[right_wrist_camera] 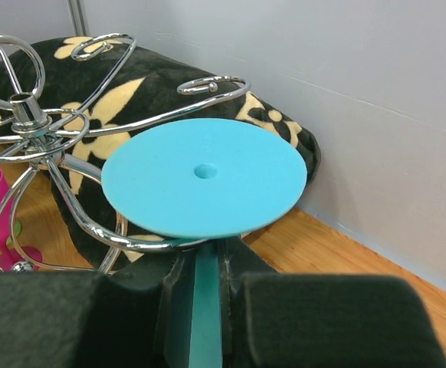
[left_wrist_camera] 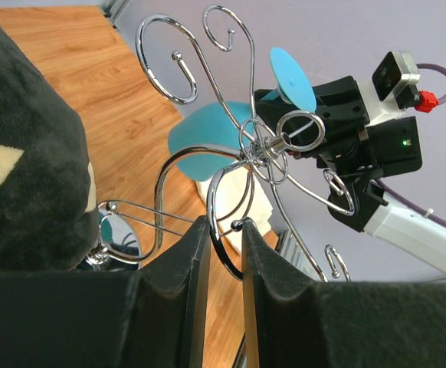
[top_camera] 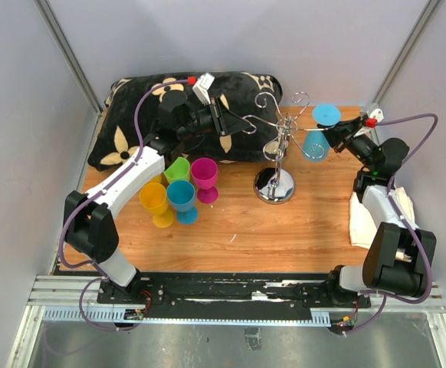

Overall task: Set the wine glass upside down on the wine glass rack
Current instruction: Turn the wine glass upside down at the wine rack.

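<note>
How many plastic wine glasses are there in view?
5: green glass, magenta glass, yellow glass, teal glass clustered at table left; blue glass inverted in the right gripper.

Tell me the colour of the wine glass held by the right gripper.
Turquoise blue; the plastic wine glass shows best in the right wrist view.

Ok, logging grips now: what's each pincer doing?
Left pincer: closed on a scroll arm of the wine glass rack.
Right pincer: closed on the stem of the blue wine glass, foot up.
</note>
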Controlling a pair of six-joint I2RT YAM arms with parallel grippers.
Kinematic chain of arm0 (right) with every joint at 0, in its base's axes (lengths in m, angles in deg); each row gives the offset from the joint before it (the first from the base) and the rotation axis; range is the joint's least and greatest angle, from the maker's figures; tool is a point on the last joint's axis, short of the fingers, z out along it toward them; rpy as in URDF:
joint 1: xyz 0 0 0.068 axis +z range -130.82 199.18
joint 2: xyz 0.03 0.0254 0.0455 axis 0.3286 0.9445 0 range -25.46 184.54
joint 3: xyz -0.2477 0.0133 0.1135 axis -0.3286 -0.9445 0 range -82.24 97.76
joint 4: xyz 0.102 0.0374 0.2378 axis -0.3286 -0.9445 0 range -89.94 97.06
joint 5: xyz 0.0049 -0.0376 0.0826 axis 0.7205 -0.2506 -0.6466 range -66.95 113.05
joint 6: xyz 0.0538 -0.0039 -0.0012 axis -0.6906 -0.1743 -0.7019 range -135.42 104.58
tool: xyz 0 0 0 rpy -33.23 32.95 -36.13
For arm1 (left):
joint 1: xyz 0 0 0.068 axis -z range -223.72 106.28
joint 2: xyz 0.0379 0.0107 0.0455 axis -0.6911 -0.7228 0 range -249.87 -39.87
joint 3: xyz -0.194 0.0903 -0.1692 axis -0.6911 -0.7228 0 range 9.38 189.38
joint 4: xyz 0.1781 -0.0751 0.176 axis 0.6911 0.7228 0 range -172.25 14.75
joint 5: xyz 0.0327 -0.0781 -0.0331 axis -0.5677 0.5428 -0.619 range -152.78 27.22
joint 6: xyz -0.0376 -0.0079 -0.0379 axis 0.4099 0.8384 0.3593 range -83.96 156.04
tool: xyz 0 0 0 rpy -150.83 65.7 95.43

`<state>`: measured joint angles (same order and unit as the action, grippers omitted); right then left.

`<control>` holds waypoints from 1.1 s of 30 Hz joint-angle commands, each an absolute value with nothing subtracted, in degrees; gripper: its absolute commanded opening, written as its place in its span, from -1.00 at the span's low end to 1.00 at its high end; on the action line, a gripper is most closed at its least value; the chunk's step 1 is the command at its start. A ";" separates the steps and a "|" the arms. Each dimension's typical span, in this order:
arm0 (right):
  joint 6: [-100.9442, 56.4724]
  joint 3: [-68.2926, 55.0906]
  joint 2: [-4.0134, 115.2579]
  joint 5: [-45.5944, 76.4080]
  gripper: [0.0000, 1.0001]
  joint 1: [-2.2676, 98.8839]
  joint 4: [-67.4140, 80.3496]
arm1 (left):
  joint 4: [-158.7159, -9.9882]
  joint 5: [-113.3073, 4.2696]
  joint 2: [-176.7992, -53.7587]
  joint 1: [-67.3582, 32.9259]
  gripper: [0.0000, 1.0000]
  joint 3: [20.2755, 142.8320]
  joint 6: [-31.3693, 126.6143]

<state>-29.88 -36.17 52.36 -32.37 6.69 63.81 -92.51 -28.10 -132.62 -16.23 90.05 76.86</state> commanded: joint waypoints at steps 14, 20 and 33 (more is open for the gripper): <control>-34.90 -35.54 52.83 -43.54 -0.82 7.24 69.52 | -91.22 -27.27 -133.69 -16.91 -0.99 90.42 73.40; -32.47 -37.12 51.69 -39.23 -0.44 7.20 66.78 | -90.99 -27.36 -133.65 -16.99 -0.99 90.49 73.22; -15.72 -37.97 41.75 -30.65 0.18 7.16 43.39 | -91.46 -26.84 -133.38 -17.26 -0.97 90.33 73.75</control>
